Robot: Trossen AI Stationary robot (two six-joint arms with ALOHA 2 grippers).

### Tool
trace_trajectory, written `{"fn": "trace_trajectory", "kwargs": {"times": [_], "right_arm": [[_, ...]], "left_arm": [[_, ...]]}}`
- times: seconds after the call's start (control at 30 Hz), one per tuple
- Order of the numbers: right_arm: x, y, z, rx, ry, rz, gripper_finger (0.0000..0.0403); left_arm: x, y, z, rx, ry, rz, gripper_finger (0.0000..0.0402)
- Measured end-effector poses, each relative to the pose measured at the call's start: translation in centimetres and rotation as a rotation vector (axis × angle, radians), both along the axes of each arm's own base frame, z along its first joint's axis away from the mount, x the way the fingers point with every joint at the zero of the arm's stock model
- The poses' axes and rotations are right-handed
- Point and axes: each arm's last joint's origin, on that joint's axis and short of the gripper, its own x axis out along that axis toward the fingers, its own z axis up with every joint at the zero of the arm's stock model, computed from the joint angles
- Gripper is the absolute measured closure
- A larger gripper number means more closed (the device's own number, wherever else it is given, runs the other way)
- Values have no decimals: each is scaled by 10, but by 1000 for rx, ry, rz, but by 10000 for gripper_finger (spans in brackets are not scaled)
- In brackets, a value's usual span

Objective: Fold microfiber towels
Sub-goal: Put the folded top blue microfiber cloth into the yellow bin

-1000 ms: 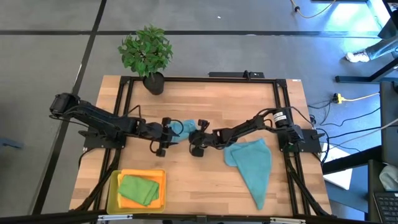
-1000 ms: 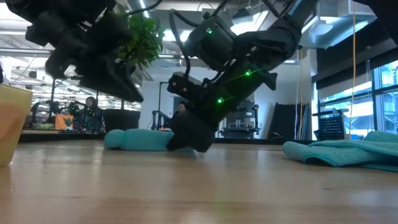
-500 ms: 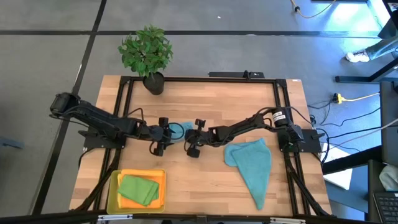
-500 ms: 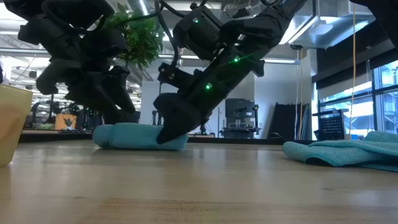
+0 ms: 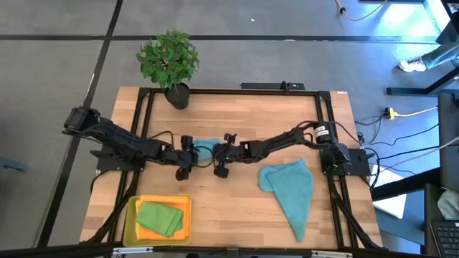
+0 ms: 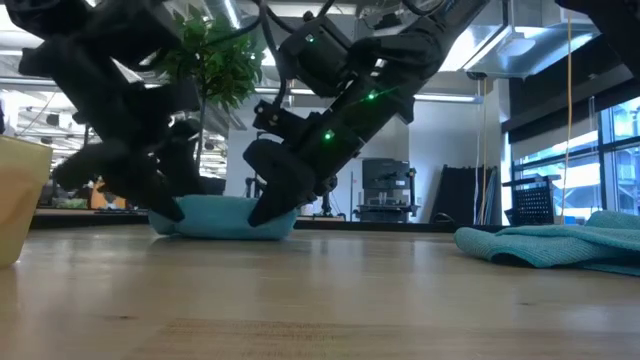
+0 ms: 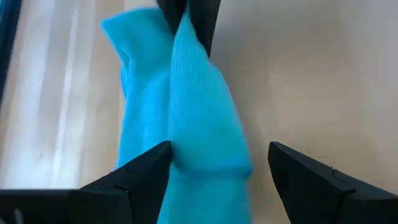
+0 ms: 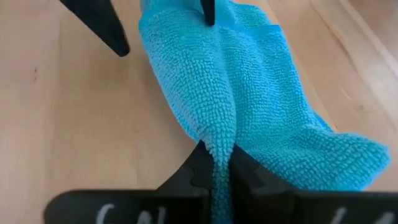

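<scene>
From above we've got both arms meeting mid-table over the bright blue towel (image 5: pixel 206 149); a second teal towel (image 5: pixel 290 190) lies well off to the right. Low down, the blue towel sits bunched on the wood. The left gripper (image 7: pixel 217 171) stands wide open around it. The right gripper (image 8: pixel 214 167) is pinched shut on its edge.

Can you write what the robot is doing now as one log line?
left gripper: open at blue towel | right gripper: shut on blue towel | teal towel: waiting
</scene>
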Motion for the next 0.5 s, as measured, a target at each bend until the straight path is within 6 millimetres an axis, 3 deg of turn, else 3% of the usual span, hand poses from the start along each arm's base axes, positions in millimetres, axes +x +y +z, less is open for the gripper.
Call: {"fn": "trace_trajectory", "kwargs": {"times": [0.5], "right_arm": [[1,-1,1,-2,-3,24,387]], "left_arm": [[5,2,-9,53,80,24,154]]}}
